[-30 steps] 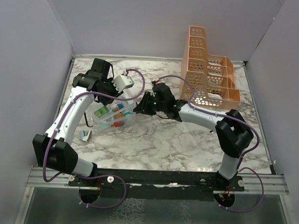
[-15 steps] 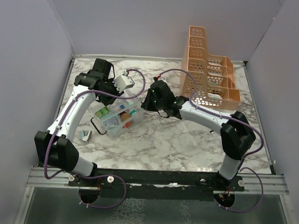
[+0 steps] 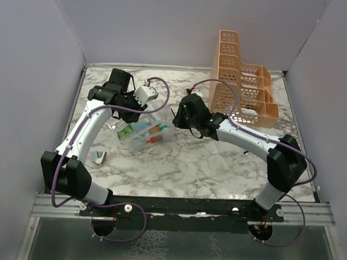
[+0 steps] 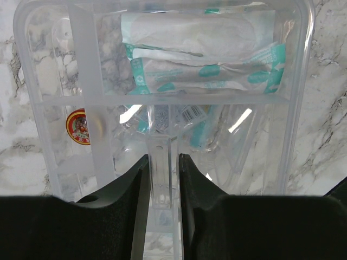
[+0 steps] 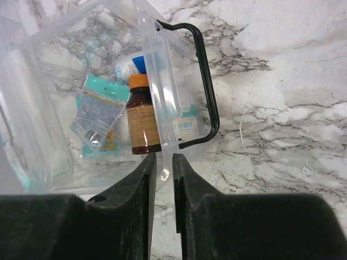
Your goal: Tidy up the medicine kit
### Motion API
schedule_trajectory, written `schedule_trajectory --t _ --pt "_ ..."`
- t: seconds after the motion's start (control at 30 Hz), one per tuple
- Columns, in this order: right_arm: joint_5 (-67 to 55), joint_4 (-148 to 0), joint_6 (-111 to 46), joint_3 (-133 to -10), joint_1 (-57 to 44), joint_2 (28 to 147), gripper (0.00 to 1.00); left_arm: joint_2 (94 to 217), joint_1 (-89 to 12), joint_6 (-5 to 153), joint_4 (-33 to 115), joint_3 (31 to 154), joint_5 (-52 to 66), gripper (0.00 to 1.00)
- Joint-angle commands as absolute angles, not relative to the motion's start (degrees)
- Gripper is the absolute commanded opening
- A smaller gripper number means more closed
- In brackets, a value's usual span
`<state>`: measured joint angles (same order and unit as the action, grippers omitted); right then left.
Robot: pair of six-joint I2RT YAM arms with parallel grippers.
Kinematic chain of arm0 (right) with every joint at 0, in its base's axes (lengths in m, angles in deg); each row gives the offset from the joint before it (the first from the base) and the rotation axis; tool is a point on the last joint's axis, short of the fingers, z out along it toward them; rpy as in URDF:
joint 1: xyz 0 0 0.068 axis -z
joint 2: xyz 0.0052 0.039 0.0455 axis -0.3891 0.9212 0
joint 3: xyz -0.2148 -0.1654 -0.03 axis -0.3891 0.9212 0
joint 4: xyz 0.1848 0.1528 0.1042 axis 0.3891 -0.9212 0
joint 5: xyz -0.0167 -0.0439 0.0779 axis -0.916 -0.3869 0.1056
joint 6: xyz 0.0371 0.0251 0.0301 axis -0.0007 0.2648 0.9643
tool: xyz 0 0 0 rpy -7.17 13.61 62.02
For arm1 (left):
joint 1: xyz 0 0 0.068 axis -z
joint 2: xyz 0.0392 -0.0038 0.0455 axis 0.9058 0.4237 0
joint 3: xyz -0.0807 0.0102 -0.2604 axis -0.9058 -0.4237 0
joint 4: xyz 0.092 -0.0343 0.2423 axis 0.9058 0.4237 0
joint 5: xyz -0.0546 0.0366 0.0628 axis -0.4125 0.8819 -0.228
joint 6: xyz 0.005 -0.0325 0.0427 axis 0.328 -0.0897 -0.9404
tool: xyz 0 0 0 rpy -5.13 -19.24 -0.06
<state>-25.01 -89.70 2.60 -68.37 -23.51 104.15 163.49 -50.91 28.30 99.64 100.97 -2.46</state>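
Observation:
The medicine kit is a clear plastic box with a black handle, held between both arms left of the table's middle. My left gripper is shut on a clear tab at the box's edge, and it also shows in the top view. My right gripper is shut on the clear rim beside the handle, and it also shows in the top view. Inside the box are teal-and-white packets, a brown bottle with an orange cap and a round red-and-yellow label.
An orange slotted organizer basket stands at the back right, close behind the right arm. A small white-and-blue item lies on the marble table near the left arm's base. Grey walls close in the left, back and right sides.
The box has moved right and a little away from the near edge, carried between both grippers. Both arms moved right with it, and the box has turned.

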Motion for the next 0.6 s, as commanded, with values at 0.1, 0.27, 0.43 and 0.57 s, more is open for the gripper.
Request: schedule_trajectory --t 0.1,0.27,0.43,0.57 --pt "-24.0 -88.66 1.55 -69.07 -23.24 97.83 0.26 165.0 -49.64 28.82 97.82 101.36 -3.34 0.08" --pt "-28.39 -91.5 3.49 -65.36 -23.2 91.64 0.29 167.22 -47.81 26.69 98.26 103.34 -3.12 0.08" --pt "-30.72 -94.34 4.22 -58.78 -23.2 83.41 0.3 169.68 -46.98 22.98 98.92 105.41 -3.75 0.07" --pt "-31.5 -97.05 5.09 -53.97 -23.23 76.71 0.3 171.65 -46.46 19.96 100.51 107.61 -4.58 0.07"
